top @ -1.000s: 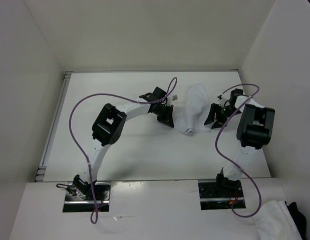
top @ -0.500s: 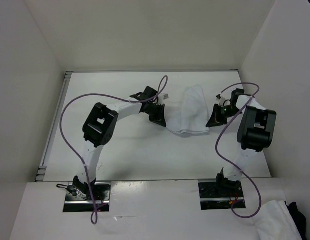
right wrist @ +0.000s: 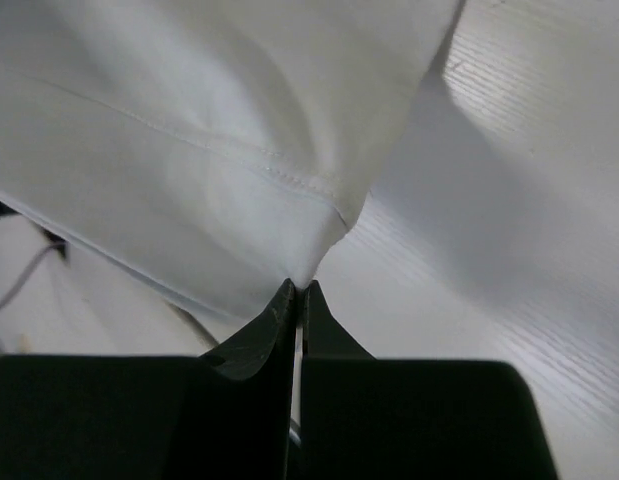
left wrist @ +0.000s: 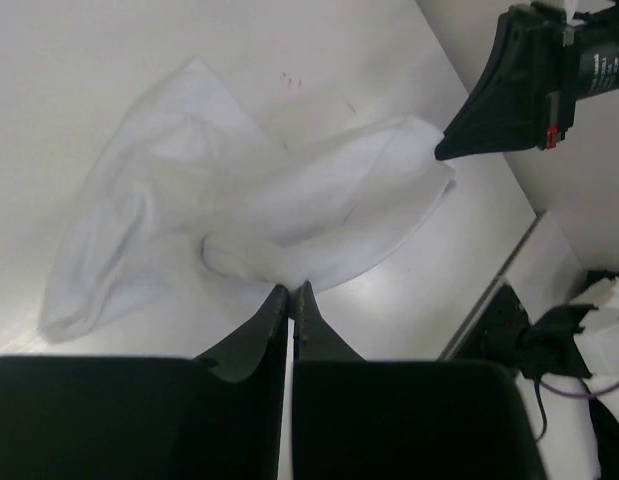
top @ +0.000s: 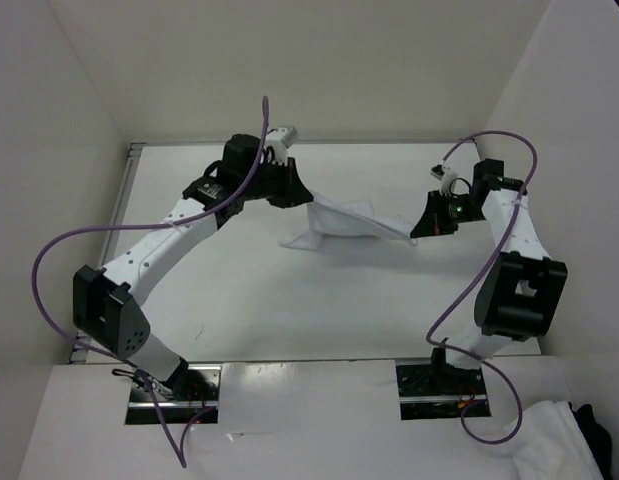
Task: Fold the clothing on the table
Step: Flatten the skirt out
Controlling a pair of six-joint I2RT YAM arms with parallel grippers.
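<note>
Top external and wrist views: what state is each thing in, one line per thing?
left gripper: shut on a bunched part of the clothing
right gripper: shut on a hemmed corner of the clothing
clothing: unfolded, pulled out between the two grippers, one loose corner drooping toward the table
white cloth heap: crumpled, off the table, untouched

The clothing [top: 344, 222] is plain white with no print, only white stitching along a hem, while the table [top: 289, 310] is matte white with faint grey scuffs and the walls [top: 289, 70] are white too. The left arm [top: 159, 245] and right arm [top: 514, 225] have white links and black joints, the left tool [left wrist: 291, 290] and right tool [right wrist: 297, 288] are black, and the cables [top: 262, 125] are purple. The cloth heap [top: 549, 440] is white, and the garment [top: 594, 422] is white too
</note>
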